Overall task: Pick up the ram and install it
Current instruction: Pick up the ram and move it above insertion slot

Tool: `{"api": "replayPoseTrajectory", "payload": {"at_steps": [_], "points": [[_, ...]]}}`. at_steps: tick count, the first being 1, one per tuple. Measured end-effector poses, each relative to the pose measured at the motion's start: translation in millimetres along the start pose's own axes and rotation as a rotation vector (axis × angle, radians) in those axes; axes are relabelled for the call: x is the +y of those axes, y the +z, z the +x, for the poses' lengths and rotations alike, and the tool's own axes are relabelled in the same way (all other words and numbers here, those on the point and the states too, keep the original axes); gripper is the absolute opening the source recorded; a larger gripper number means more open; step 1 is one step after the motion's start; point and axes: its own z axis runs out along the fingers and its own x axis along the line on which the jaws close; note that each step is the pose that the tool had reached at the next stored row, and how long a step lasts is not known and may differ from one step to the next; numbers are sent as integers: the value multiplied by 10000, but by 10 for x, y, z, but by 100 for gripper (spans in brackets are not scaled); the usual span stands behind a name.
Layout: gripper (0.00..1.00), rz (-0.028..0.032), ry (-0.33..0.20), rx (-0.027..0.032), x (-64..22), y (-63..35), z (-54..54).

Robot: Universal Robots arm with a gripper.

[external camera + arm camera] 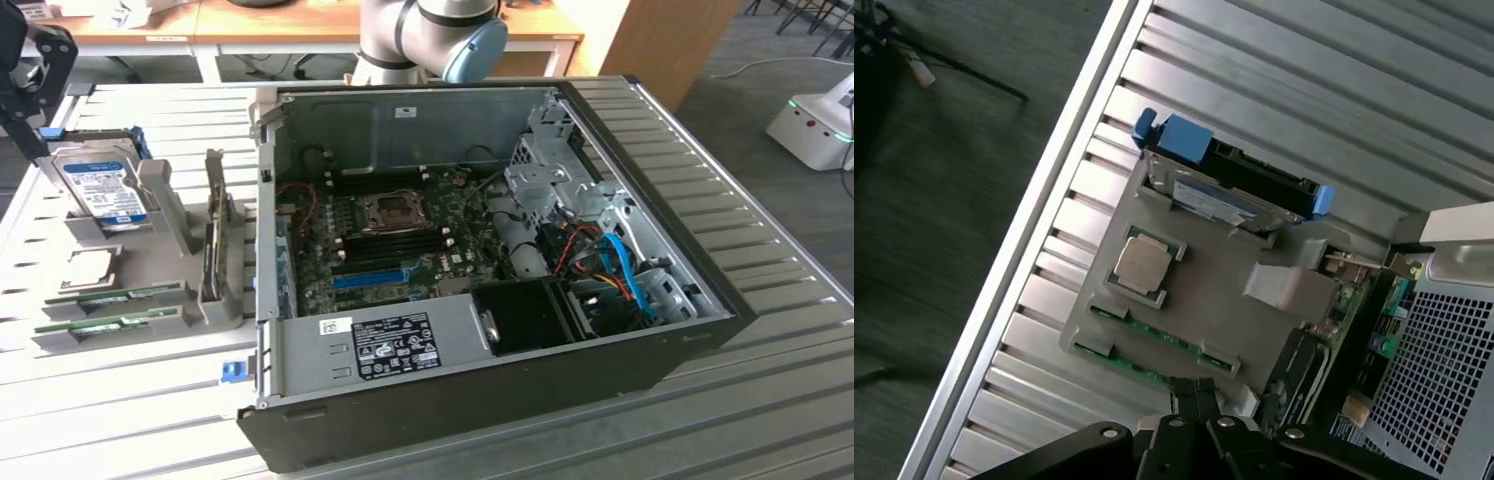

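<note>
Green, long, thin ram [1164,338] stands on edge near the fully closed, empty pincer [1194,388].

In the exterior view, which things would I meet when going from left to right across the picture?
hard drive, upright board in the grey holder, motherboard, blue cables, white machine on the floor.

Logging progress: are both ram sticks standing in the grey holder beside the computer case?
Yes, the nearer ram stick and the farther ram stick stand side by side in the grey holder, outside the computer case.
</note>
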Motion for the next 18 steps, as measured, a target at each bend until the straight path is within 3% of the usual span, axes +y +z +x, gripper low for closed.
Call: {"api": "replayPoseTrajectory", "payload": {"at_steps": [18], "points": [[11,-13,-2360,105,0,0,0]]}}
